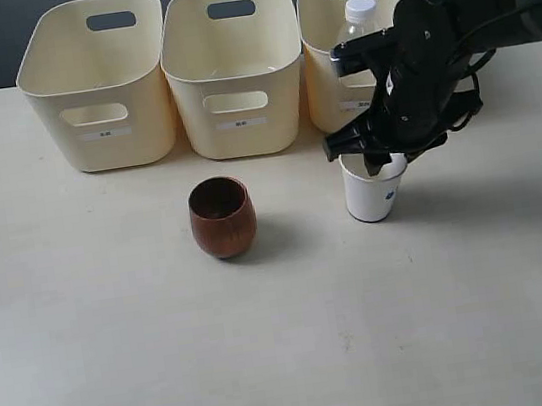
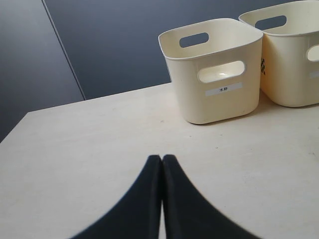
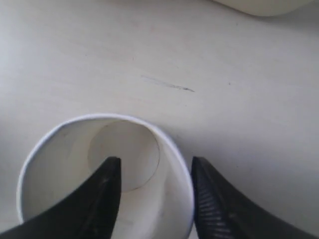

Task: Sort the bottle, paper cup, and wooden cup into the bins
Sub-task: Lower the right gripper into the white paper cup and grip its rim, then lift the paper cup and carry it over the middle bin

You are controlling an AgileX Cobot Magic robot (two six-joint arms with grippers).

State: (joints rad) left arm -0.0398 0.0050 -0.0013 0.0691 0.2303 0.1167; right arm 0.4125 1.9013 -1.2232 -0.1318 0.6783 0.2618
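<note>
A: How are the claws seen?

B: The right gripper (image 3: 152, 172) is spread over the paper cup's (image 1: 371, 192) rim, one finger inside, one outside; contact cannot be told. The left gripper (image 2: 162, 160) is pressed closed, nothing held.

A: And the rest?

B: The bottle (image 1: 360, 19) is stood in the right bin (image 1: 331, 53). The wooden cup (image 1: 222, 217) is left upright on the table (image 1: 118, 336), before the middle bin (image 1: 238, 76)

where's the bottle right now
In the exterior view the bottle stands inside the rightmost bin, only its white cap and shoulders showing above the rim, partly behind the right arm.
</note>
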